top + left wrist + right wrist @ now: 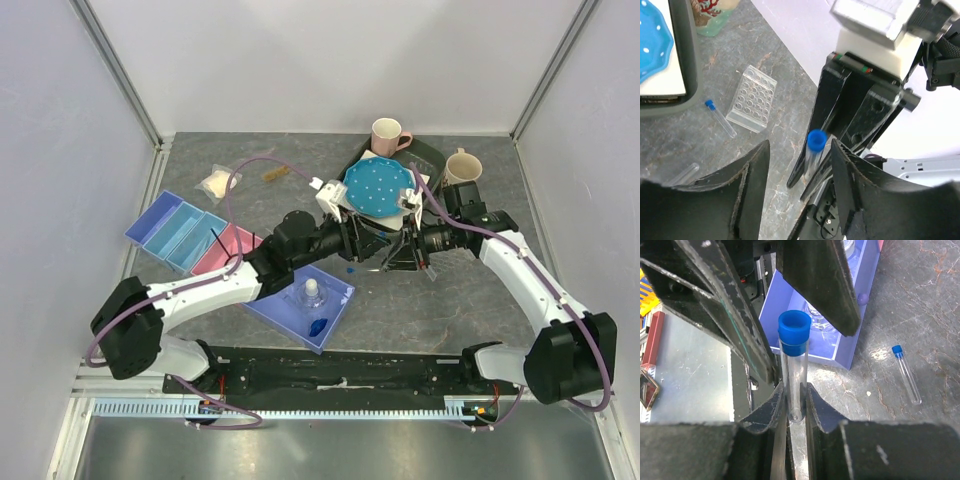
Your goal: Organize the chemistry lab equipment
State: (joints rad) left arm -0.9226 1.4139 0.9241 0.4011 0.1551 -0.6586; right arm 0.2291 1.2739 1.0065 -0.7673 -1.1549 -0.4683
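My right gripper is shut on the lower end of a clear blue-capped tube and holds it upright above the table. My left gripper is open, its fingers on either side of that tube's cap without touching it. In the top view the two grippers, left and right, meet at the table's middle. A clear tube rack lies on the table with a second blue-capped tube beside it. A clear bottle and a blue hexagonal piece sit in the purple tray.
Blue and pink bins stand at the left, a thin black stick in the pink one. A bag of white wads lies at the back left. The blue dotted plate and two mugs are behind the grippers.
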